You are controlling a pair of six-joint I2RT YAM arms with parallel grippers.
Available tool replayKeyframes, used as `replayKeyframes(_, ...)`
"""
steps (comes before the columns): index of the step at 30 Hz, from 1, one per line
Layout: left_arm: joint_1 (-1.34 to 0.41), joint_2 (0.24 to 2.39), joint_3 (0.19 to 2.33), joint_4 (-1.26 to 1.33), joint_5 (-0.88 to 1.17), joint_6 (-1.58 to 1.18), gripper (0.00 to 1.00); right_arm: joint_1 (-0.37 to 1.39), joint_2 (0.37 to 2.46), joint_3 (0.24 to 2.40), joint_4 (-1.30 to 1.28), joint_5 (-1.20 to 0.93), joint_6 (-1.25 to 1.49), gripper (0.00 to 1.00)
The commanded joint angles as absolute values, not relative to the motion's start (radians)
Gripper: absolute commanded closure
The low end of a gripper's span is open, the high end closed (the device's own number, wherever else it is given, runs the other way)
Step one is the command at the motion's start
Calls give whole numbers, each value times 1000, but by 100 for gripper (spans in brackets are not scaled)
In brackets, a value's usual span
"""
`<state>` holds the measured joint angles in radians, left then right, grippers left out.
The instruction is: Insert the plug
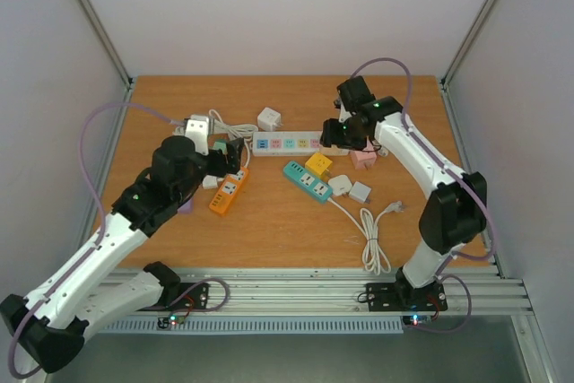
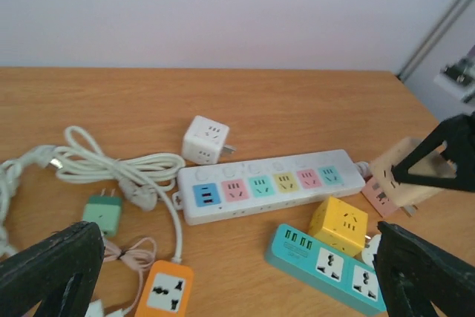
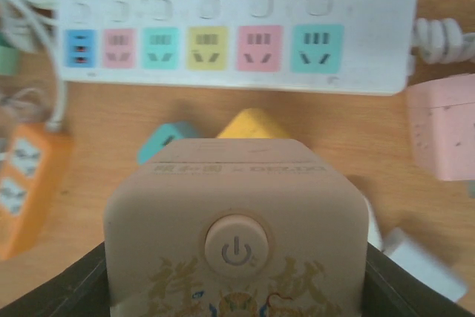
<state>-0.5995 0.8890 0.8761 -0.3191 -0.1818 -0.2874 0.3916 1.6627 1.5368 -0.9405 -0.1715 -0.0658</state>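
Two grippers, one plug held.
- Right gripper (image 1: 339,134): partly closed on a tan cube plug (image 3: 237,206) with a power button, clamped by its sides.
- White power strip (image 3: 237,35): just beyond that gripper's fingertips, coloured sockets up, apart from the plug.
- Left gripper (image 2: 237,257): jaws spread wide, empty, with an orange strip (image 2: 165,291) beneath it.

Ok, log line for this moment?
left gripper open, empty | right gripper shut on beige adapter, near white power strip | adapter not yet inserted
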Motion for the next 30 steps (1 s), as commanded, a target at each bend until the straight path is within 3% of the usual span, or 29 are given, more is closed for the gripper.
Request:
replayKeyframes(1, -578, 892, 974, -598, -238, -340, 1, 369, 1734, 1601, -942, -48, -150, 58)
replayKeyframes(10, -545, 865, 903, -545, -28, -248, 1, 352, 1873, 1642, -861, -6, -226, 58)
replayKeyframes(30, -544, 870, 836, -467, -53, -230, 1, 346, 2052, 1734, -859, 12, -205, 57)
